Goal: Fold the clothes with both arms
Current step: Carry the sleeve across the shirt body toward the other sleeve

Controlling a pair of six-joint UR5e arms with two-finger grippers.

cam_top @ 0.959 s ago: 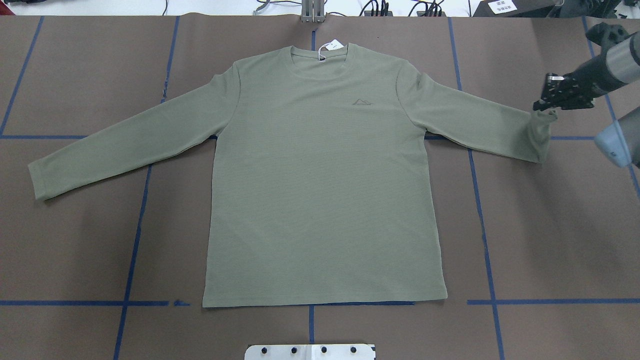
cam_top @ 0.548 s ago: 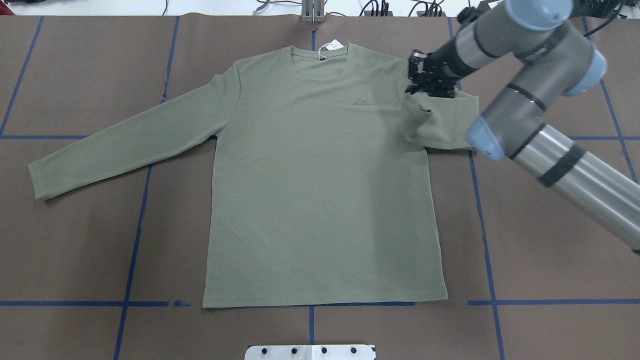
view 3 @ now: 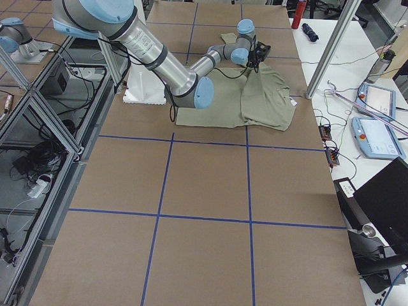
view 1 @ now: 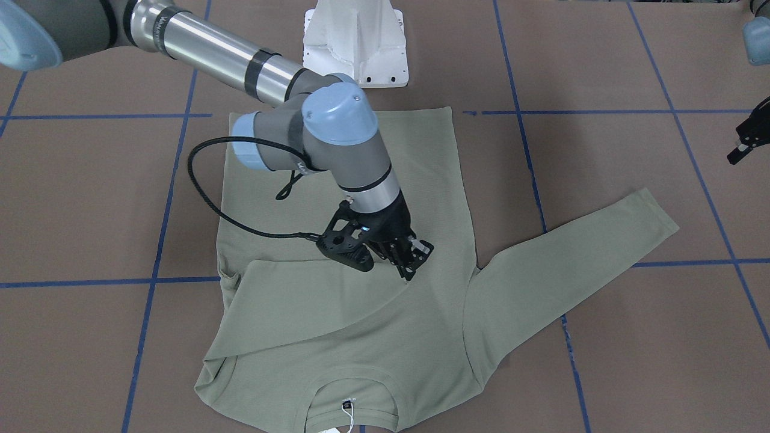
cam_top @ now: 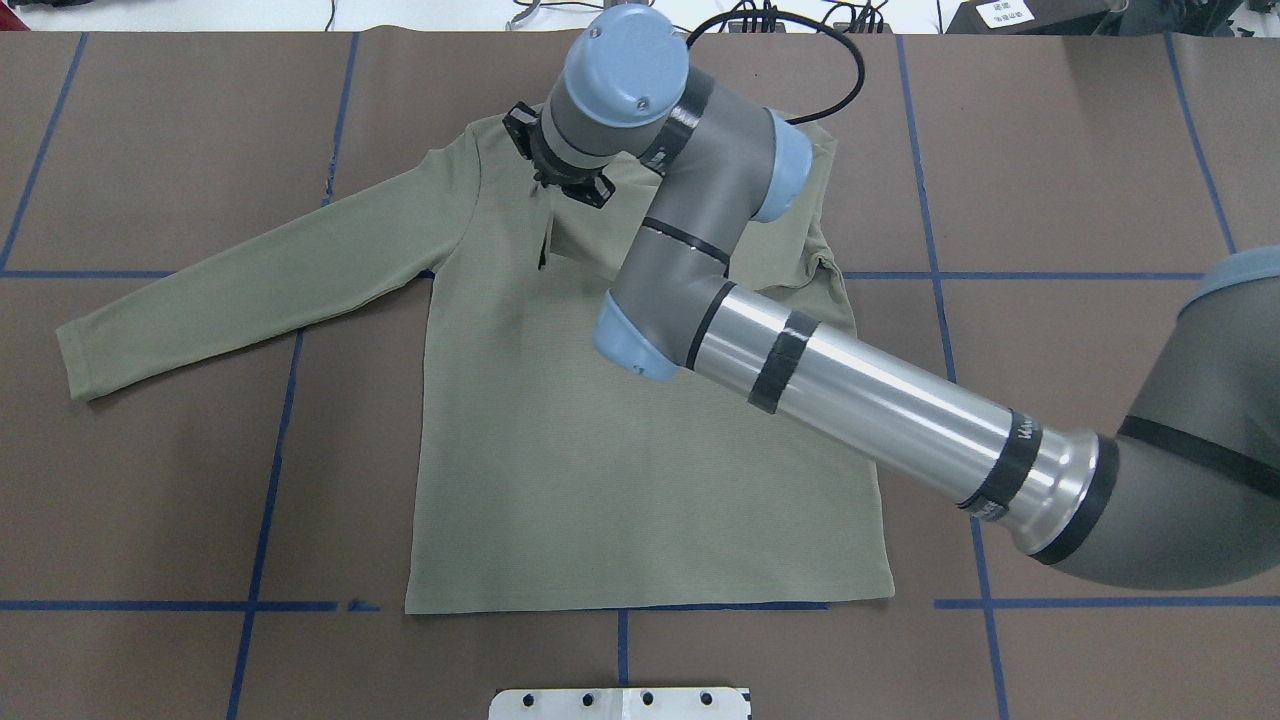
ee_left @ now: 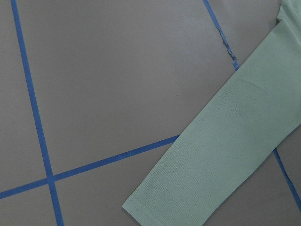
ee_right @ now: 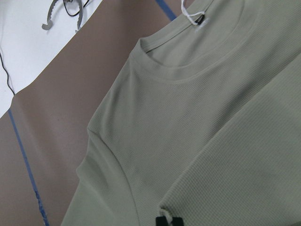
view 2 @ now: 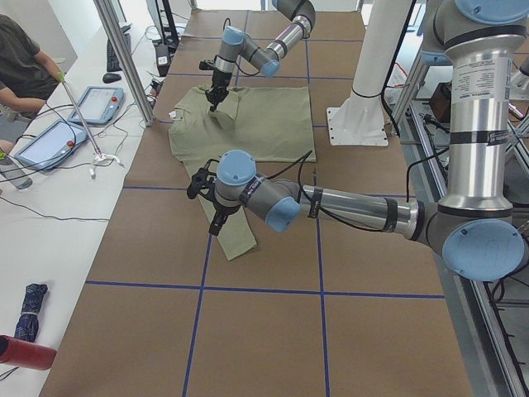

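Note:
The sage-green shirt (cam_top: 600,480) lies flat, front up, neck towards the far edge, its white hang tag (view 1: 347,409) at the collar. My right gripper (view 1: 411,273) is over the chest, shut on the cuff of the right sleeve (view 1: 301,307), which is pulled across the chest. In the overhead view the right wrist (cam_top: 625,80) hides the fingers. The right wrist view shows the fingertips (ee_right: 167,221) at the sleeve edge. The left sleeve (cam_top: 250,280) lies stretched out flat. My left gripper (view 1: 745,141) hovers near that cuff (ee_left: 141,207); it is open.
The table has a brown cover (cam_top: 1100,150) with blue tape lines. The white pedestal base (view 1: 355,42) stands at the robot's side of the shirt hem. A side bench with teach pendants (view 2: 50,141) and a seated person runs along the far edge.
My right gripper has carried the right cuff leftward from the right shoulder across the chest to near the left shoulder. The sleeve now lies doubled over the shirt front.

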